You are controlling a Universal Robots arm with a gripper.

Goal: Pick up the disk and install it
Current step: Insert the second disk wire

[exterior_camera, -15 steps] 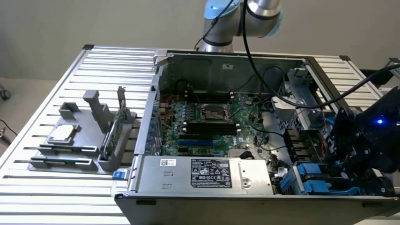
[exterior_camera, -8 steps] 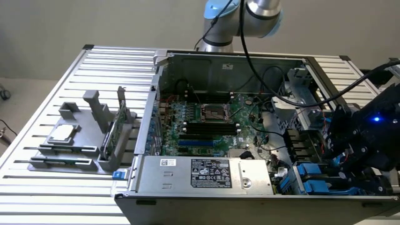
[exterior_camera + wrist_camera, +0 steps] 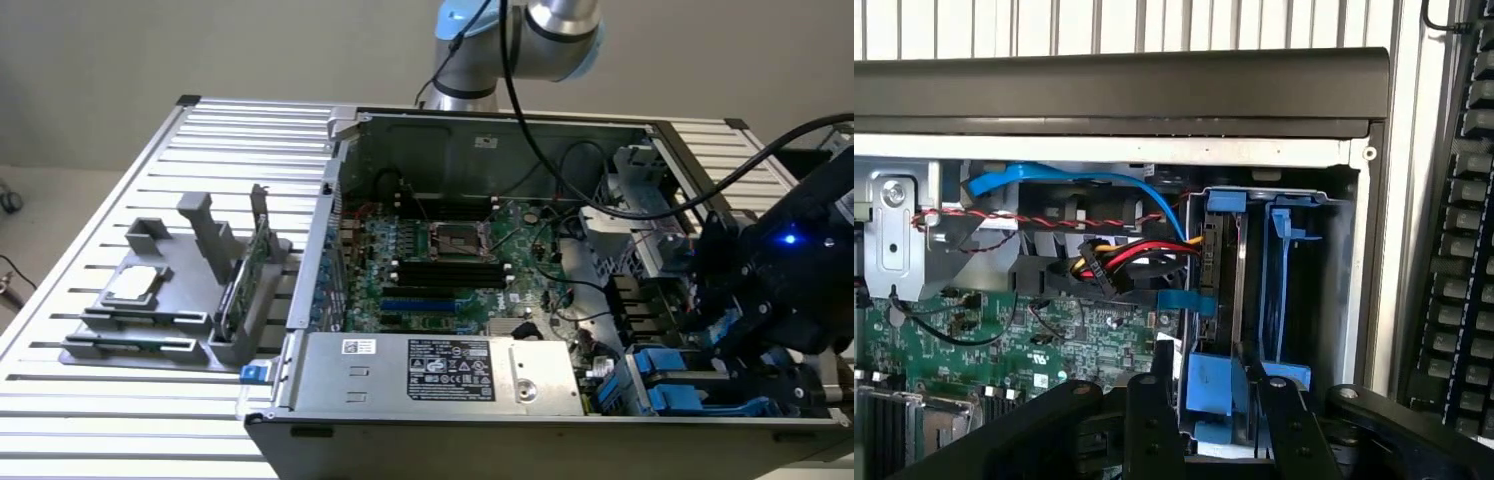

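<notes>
The disk (image 3: pixel 1222 204) stands on edge in the drive bay at the front corner of the open computer case (image 3: pixel 400 370), on the exterior view's right. It is framed by its blue carrier, and red, yellow and black cables (image 3: pixel 1122 264) run to it. My gripper (image 3: pixel 1219 382) hangs low over that bay (image 3: pixel 723 345) and is open. One black finger (image 3: pixel 1154 425) stands on each side of the carrier's near blue end, with a narrow gap showing. A second blue carrier (image 3: pixel 1286 262) sits in the neighbouring slot.
The motherboard (image 3: pixel 441 265) fills the case floor, with a silver power supply (image 3: pixel 447 370) along the front. A grey fixture (image 3: pixel 174 290) on the slatted table, at the exterior view's left, holds a small silver chip and a green card. Black cables (image 3: pixel 561 140) hang over the case.
</notes>
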